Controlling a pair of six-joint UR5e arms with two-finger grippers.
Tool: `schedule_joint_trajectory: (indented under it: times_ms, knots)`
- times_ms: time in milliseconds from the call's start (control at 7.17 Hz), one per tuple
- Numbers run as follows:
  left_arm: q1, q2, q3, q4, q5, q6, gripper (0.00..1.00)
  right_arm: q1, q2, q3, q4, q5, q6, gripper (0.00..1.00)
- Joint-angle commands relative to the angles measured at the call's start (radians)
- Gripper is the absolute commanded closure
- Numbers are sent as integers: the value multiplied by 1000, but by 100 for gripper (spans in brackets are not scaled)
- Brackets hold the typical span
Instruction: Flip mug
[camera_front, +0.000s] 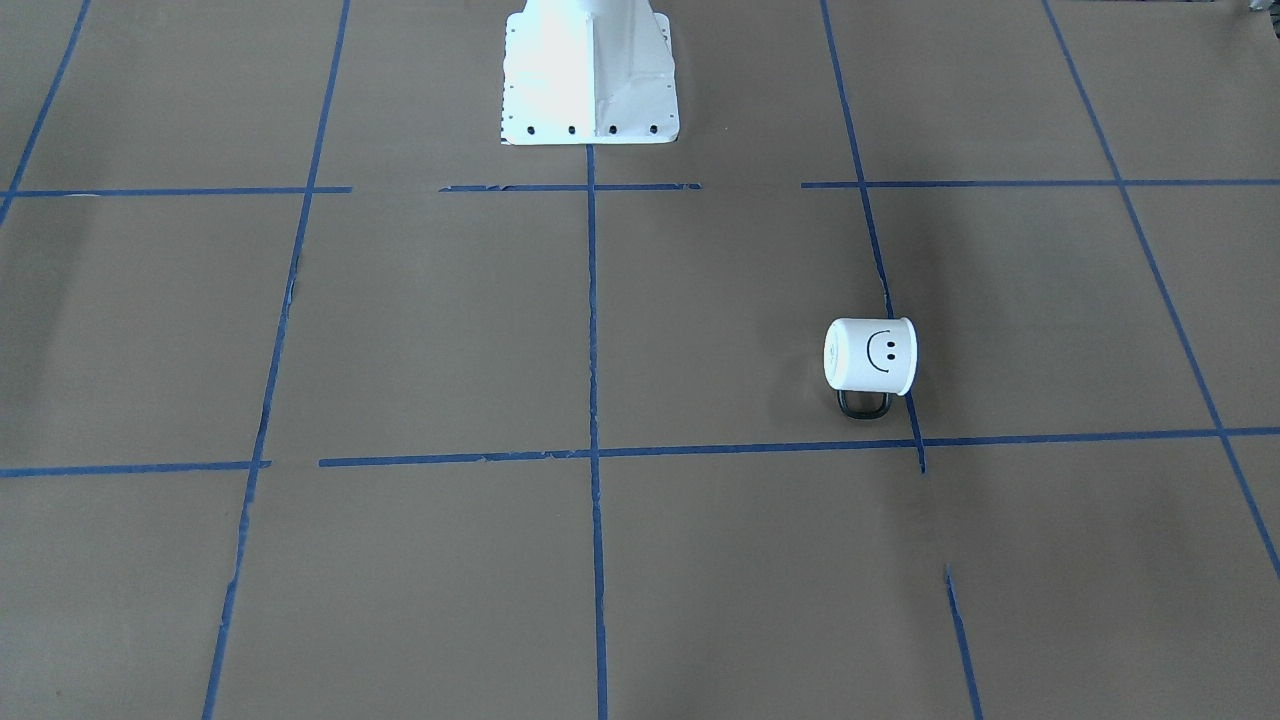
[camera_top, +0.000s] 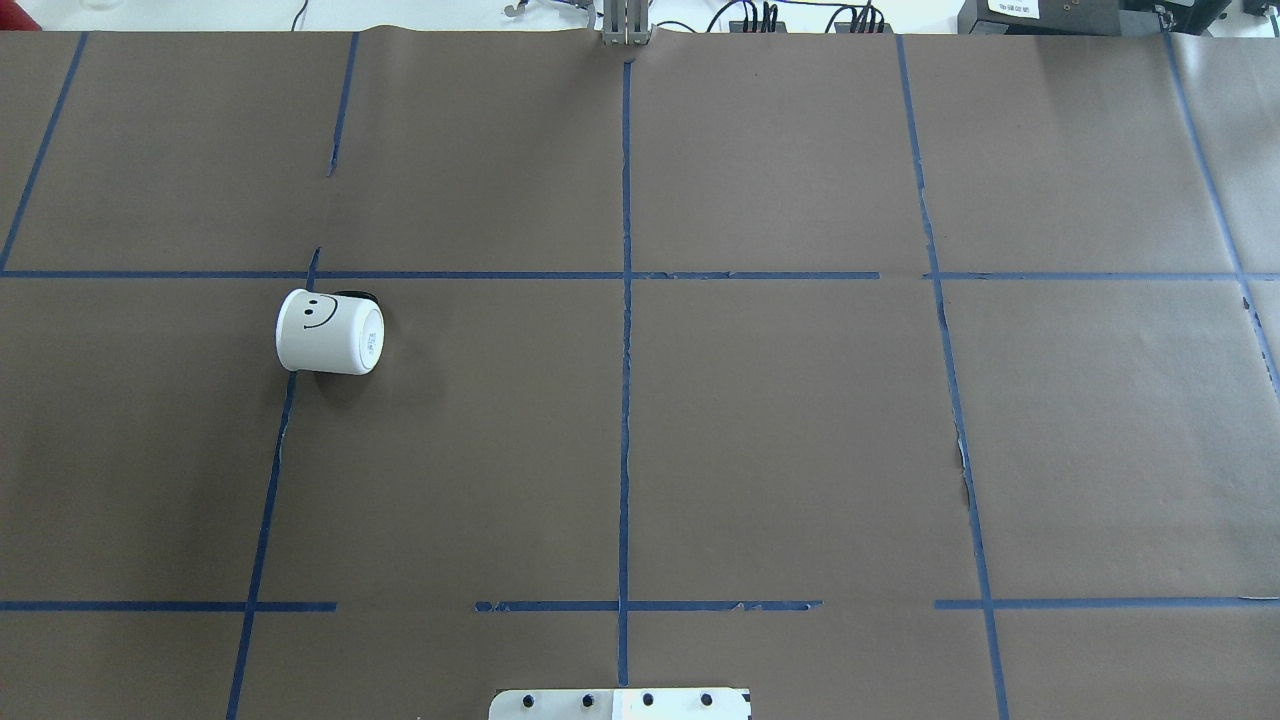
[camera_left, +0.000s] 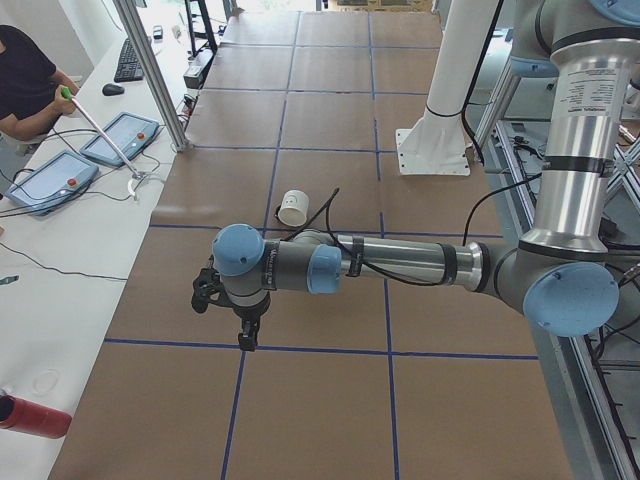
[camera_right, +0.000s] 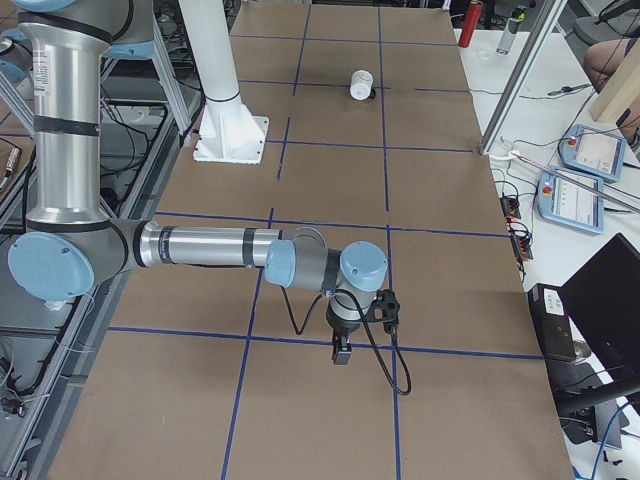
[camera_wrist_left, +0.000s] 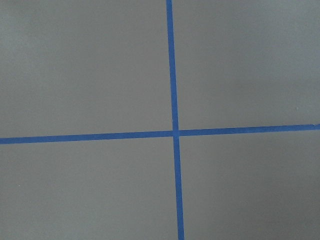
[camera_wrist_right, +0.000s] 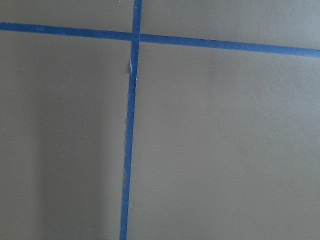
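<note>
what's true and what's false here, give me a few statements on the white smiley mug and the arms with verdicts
1. The small white enamel mug with a black smiley face stands upright. False: it lies on its side.
2. The mug is on the robot's left half of the brown paper-covered table. True.
3. The left gripper holds the mug. False: it hangs over bare paper, apart from the mug.
4. The mug's dark loop handle points away from the robot's white base. True.
</note>
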Motion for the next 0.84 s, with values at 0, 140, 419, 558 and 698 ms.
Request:
schedule_joint_trajectory:
  times_ms: [0, 140, 419, 558, 698]
  knots:
    - [1, -3, 1, 13, -6, -3, 0, 0, 0, 0, 0, 0, 0, 0]
    - [3, -3, 9, 13, -3, -6, 0, 0, 0, 0, 0, 0, 0, 0]
    - [1, 8, -13, 7, -12, -14, 0, 0, 0, 0, 0, 0, 0, 0]
    - [-2, 17, -34, 5, -18, -11, 0, 0, 0, 0, 0, 0, 0, 0]
    - [0, 49, -54, -1, -51, -9, 0, 0, 0, 0, 0, 0, 0, 0]
